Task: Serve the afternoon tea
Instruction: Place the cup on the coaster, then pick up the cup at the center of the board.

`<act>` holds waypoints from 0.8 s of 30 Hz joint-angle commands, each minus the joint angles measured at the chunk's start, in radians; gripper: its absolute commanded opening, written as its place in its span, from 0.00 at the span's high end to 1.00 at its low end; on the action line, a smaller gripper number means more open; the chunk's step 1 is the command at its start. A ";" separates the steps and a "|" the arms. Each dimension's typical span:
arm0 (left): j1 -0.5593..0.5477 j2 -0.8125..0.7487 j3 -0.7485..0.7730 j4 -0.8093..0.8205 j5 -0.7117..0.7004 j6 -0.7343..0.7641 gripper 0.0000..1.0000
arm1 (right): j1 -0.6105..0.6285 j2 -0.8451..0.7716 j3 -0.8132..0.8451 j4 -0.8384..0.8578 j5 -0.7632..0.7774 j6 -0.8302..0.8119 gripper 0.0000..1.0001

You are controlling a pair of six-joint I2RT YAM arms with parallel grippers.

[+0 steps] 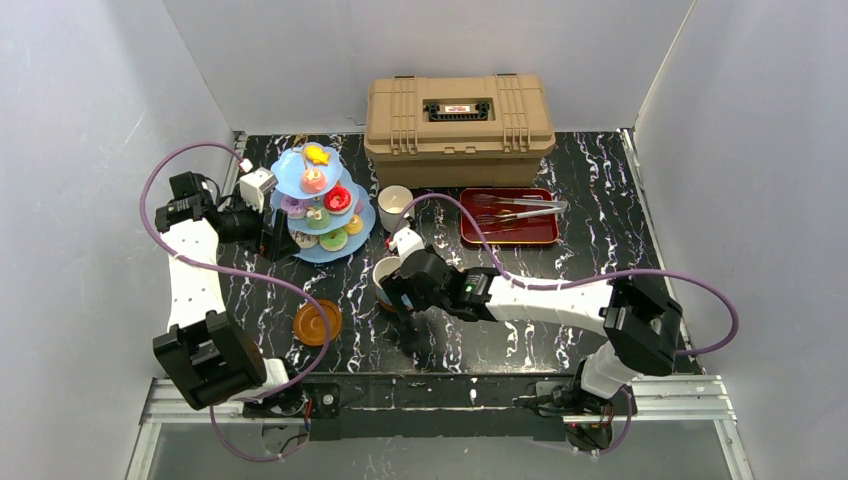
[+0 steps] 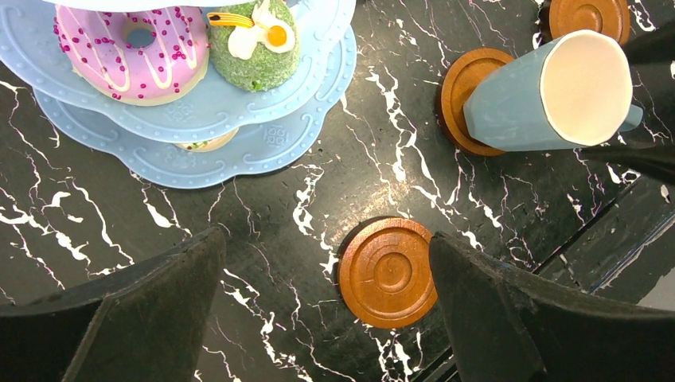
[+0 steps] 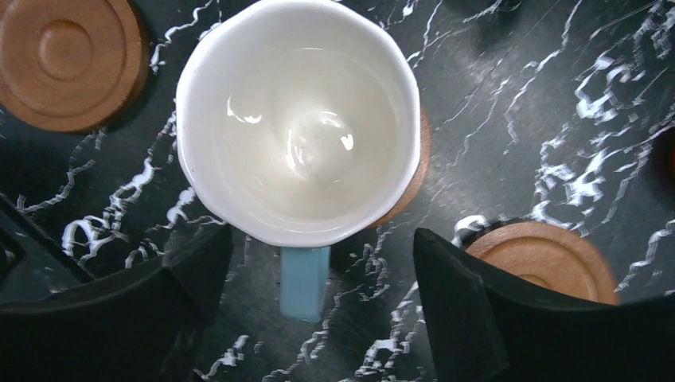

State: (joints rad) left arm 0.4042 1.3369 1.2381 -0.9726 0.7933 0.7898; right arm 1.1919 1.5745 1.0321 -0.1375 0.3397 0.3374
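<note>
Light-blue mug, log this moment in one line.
light-blue mug: on brown saucer | right gripper: open, astride handle, no grip | left gripper: open, by cake stand

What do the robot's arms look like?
The left arm and right arm are white with chunky black joints. A purple cable loops along each. The left gripper has black wedge-shaped fingers.

We see a light-blue mug [image 3: 296, 135], glossy white inside, round brown wooden saucers [image 2: 388, 273] with smooth turned rings, and a black marbled tabletop [image 2: 263, 231] with a faint sheen.
</note>
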 commanded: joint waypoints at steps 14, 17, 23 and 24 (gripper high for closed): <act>0.006 -0.018 0.030 -0.048 0.016 0.015 0.02 | -0.251 -0.061 0.374 -0.162 -0.090 -0.031 0.02; 0.006 -0.018 0.031 -0.048 0.009 0.015 0.02 | -0.330 0.014 0.462 -0.220 -0.140 -0.043 0.01; 0.005 -0.020 0.031 -0.048 -0.001 0.014 0.02 | -0.410 0.170 0.546 -0.275 -0.275 -0.130 0.12; 0.006 -0.020 0.032 -0.048 -0.003 0.014 0.02 | -0.422 0.192 0.556 -0.283 -0.318 -0.147 0.13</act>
State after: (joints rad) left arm 0.4042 1.3369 1.2388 -0.9955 0.7876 0.7925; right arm 0.7956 1.6741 1.5414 -0.3355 0.1761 0.2630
